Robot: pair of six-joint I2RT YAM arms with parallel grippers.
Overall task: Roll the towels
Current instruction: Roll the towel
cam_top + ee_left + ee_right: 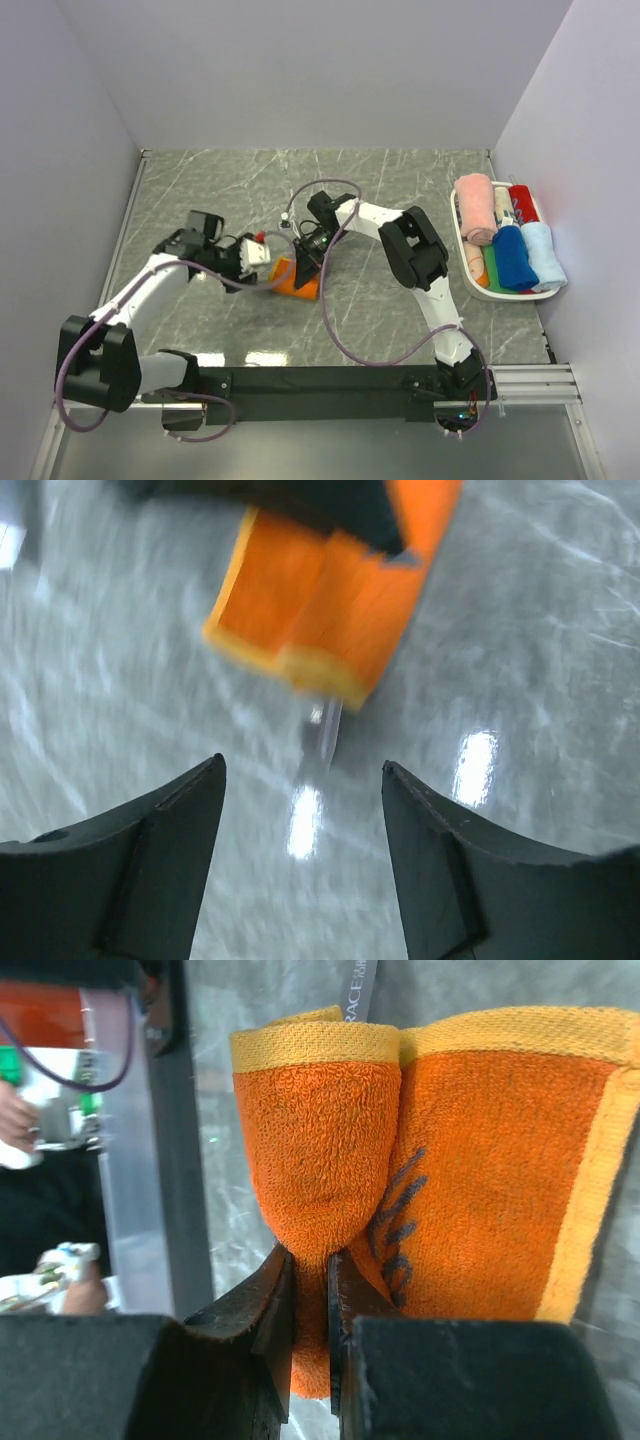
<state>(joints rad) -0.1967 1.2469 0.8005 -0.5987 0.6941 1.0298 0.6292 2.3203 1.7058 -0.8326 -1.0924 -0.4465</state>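
An orange towel [480,1170] with a yellow woven border is seen lying on the grey marbled table [200,180], near its middle and between the two arms. One fold of it is gathered upward and is pinched by the right fingers [262,1305], which are closed tightly on the cloth. A dark leaf-like sprig is stitched on the orange pile just beside the pinch. A narrow grey label [357,990] is sewn at the far edge of the towel; the letters "RACE" can be read on it, and the rest is cut off by the frame. The left fingers [160,860] are spread wide apart with nothing between them, and are held above bare table just short of the towel's near corner, where the label is seen as a blur. At the right edge of the table a white oval basket [497,295] is placed, well apart from the orange towel. Rolled towels are packed in it side by side: a pink towel [477,208], a red towel [520,198], a blue towel [513,258], a pale blue towel [545,255] and a green towel [493,266].
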